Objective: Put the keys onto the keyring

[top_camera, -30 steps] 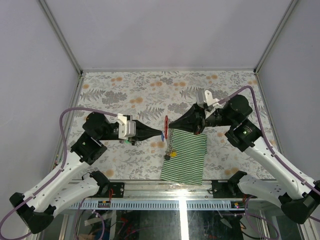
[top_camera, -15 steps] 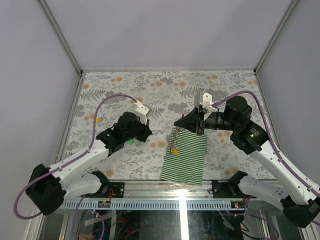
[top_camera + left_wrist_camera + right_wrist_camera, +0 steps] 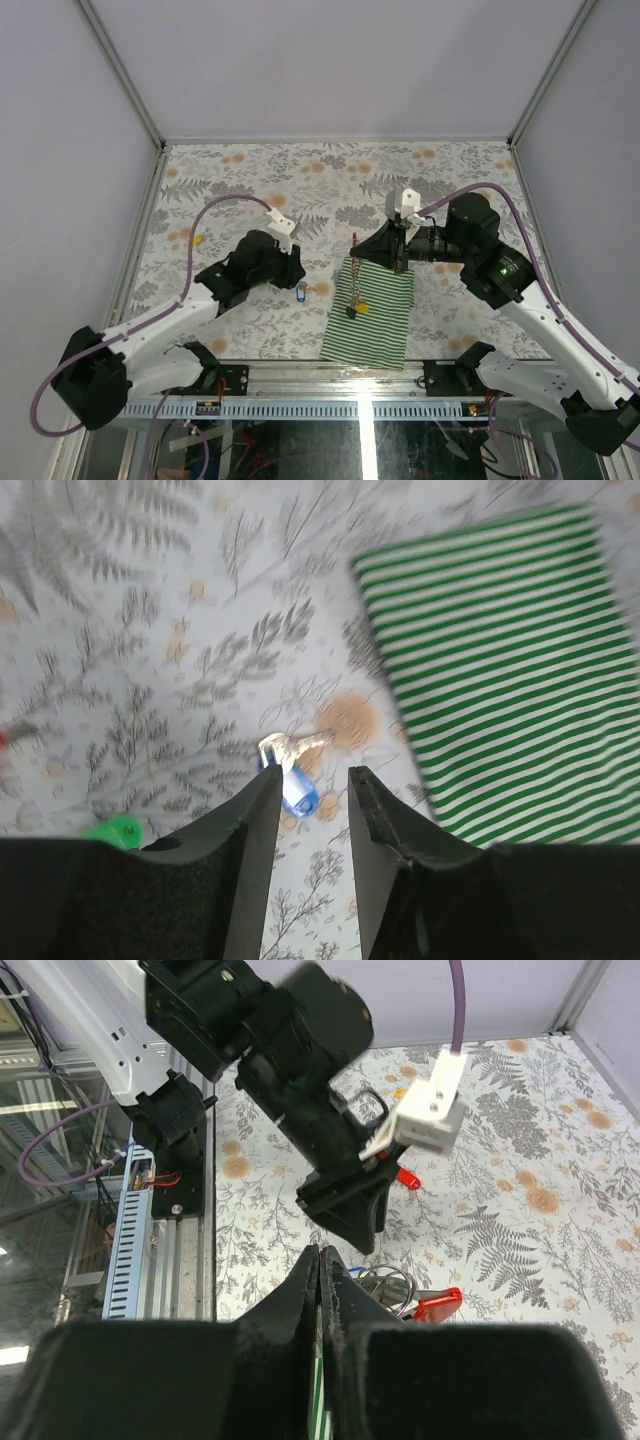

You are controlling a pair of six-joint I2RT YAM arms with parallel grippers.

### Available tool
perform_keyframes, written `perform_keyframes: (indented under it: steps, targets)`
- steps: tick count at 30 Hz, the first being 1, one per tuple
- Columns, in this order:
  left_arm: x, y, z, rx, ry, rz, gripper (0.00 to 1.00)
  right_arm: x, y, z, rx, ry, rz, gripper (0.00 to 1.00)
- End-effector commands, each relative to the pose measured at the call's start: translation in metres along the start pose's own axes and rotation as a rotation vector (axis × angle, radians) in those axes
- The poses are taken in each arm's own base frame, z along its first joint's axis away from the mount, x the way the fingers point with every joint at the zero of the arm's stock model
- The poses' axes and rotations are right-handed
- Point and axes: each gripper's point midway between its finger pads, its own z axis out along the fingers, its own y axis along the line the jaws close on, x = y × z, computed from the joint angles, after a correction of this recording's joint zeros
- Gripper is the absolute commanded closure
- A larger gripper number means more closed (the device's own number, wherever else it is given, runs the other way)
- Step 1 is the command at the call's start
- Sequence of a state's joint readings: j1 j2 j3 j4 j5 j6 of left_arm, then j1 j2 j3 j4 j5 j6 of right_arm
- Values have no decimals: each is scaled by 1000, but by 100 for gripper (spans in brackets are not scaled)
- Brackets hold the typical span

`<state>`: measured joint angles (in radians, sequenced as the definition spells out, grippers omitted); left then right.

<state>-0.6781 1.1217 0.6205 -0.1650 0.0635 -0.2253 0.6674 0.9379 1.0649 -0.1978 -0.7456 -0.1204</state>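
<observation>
Key-release step: left gripper (image 3: pixel 312 778), jaws narrowly apart and empty, hovers over blue-tagged key (image 3: pixel 292 772) on the desk (image 3: pixel 150 630); right gripper (image 3: pixel 356 243) pinches the dangling keyring (image 3: pixel 353 285) over striped cloth (image 3: pixel 385 320); I'd next move the left gripper up toward the keyring.

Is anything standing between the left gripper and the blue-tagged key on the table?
Nothing visible. The blue-tagged key lies uncovered just past the left gripper's parted fingertips; the striped cloth lies apart from it.
</observation>
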Motion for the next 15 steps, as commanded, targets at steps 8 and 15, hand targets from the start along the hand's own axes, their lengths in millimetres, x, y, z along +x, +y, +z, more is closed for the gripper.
perform_keyframes:
  steps: [8, 15]
  targets:
    - [-163, -114, -153, 508, -909, 456, 52, -52, 14, -4, -66, -181, -112, 100]
    - [-175, -152, -181, 703, -971, 589, 54, -68, 29, -2, -169, -248, -137, 100]
